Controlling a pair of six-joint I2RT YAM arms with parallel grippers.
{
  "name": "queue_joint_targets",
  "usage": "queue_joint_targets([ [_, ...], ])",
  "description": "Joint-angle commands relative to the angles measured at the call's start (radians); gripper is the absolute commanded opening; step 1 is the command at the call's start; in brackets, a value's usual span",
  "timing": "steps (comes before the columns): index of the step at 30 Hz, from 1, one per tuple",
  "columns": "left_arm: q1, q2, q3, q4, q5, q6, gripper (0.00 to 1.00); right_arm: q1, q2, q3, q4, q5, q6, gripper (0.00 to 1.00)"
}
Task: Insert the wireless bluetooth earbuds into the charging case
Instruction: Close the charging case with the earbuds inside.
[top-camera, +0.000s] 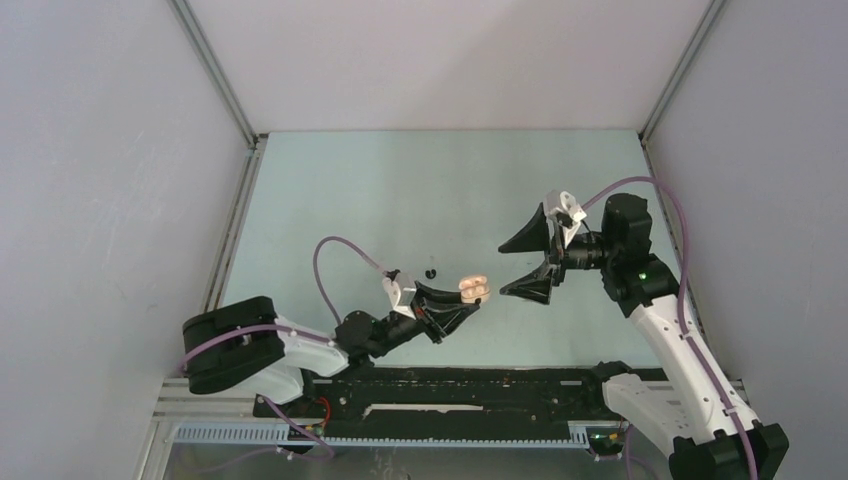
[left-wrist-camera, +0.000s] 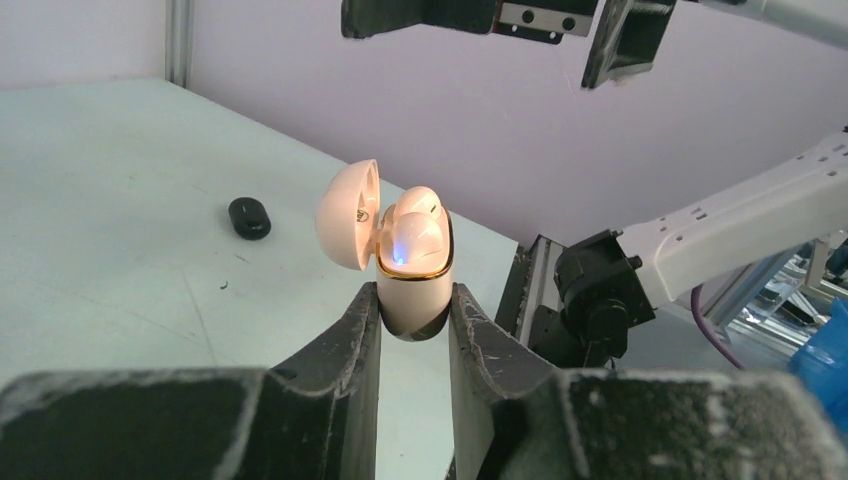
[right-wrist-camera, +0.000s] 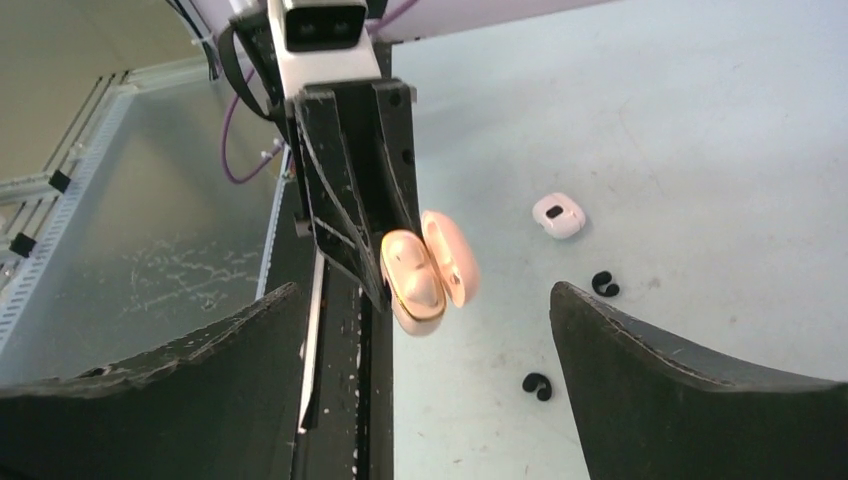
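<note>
1. Two beige earbuds (left-wrist-camera: 414, 228) are seen seated in the charging case (left-wrist-camera: 410, 318). Its lid (left-wrist-camera: 346, 215) is swung back and a blue light (left-wrist-camera: 399, 252) glows inside.
2. The case is clamped by its lower body between the closed fingers of the left gripper (top-camera: 470, 300), near the middle of the table (top-camera: 400, 190).
3. The right gripper (top-camera: 502, 270) is spread wide just right of the case. Nothing is held or touched by it.
4. Two black earbuds (right-wrist-camera: 603, 285) are seen loose on the table, with a small white item (right-wrist-camera: 558, 214) near them.

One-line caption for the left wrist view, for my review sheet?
Left gripper clamps the open pink charging case, earbuds seated inside with a blue glow, right gripper open above.
</note>
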Motion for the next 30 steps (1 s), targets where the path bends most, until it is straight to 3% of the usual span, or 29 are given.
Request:
queue_joint_targets([
  [1, 0.001, -0.089, -0.025, -0.039, 0.032, 0.052, 0.00, -0.002, 0.016, 0.027, -0.182, -0.018, -0.219, 0.96],
  [8, 0.001, -0.216, 0.002, -0.318, 0.099, 0.161, 0.00, 0.039, 0.115, 0.016, -0.218, 0.038, -0.269, 0.99],
  [14, 0.001, -0.273, 0.037, -0.492, 0.105, 0.219, 0.00, 0.081, 0.156, 0.016, -0.343, 0.016, -0.459, 0.98],
  [19, 0.001, -0.287, 0.046, -0.533, 0.106, 0.224, 0.00, 0.132, 0.153, 0.016, -0.420, 0.015, -0.565, 0.99],
  [30, 0.001, -0.240, 0.083, -0.518, 0.119, 0.205, 0.00, 0.214, 0.212, 0.017, -0.438, 0.094, -0.612, 0.99],
])
